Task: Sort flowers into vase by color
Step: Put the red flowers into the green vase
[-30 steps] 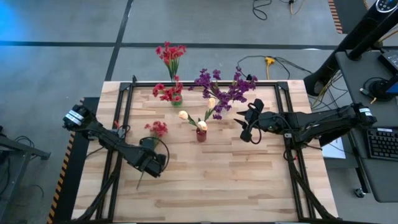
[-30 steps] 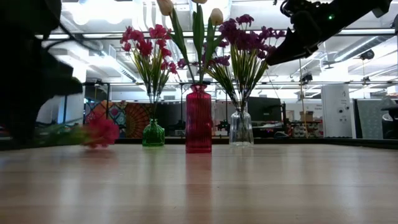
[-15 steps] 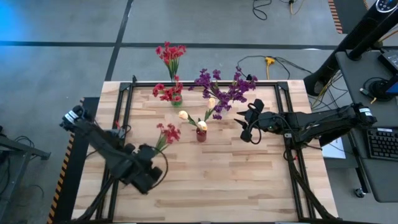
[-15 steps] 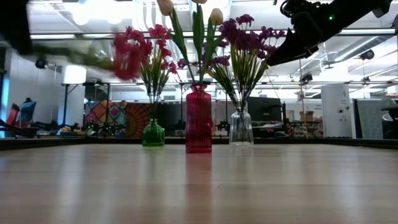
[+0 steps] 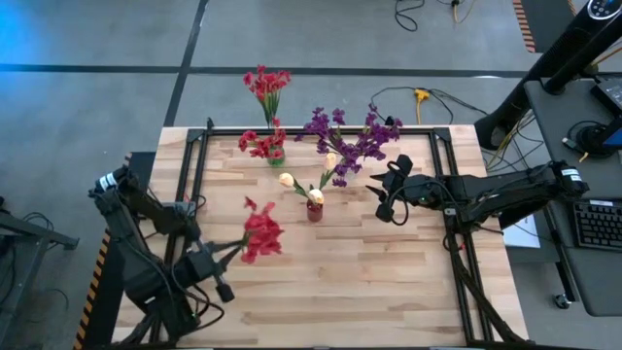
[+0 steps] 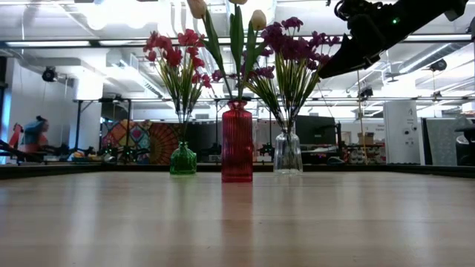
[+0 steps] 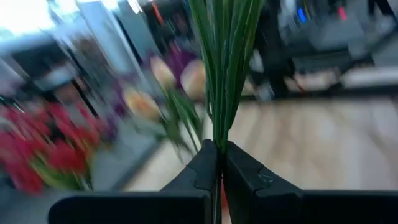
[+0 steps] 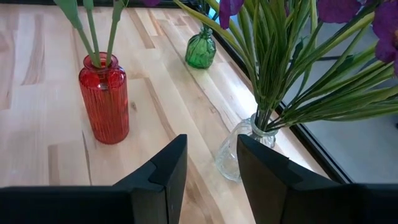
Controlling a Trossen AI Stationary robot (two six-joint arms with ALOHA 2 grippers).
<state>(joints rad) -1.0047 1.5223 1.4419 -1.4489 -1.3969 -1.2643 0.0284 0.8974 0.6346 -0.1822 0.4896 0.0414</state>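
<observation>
My left gripper is near the table's near-left part, shut on a red flower sprig held above the wood. Its green stems show in the left wrist view; gripper and sprig are out of the low view. A green vase holds red flowers, a red vase holds cream-yellow ones, and a clear vase holds purple ones. My right gripper hangs open, right of the clear vase. My left gripper pinches the sprig's bundle of green stems between its two fingers, at the stems' lower end. The stems run on out past the fingertips. The sprig is lifted clear of the table, its red blossoms toward the red vase.
The three vases stand in a row toward the table's far edge, flowers rising well above them. Bare wood spreads over the near half. A black frame borders the table, and cables and a desk lie beyond its right side.
My left gripper, shut on the red sprig, has risen and turned. The sprig went from lying low by the table to lifted clear, rising out of the low view, its blossoms swinging toward the table's middle. My right arm kept still.
</observation>
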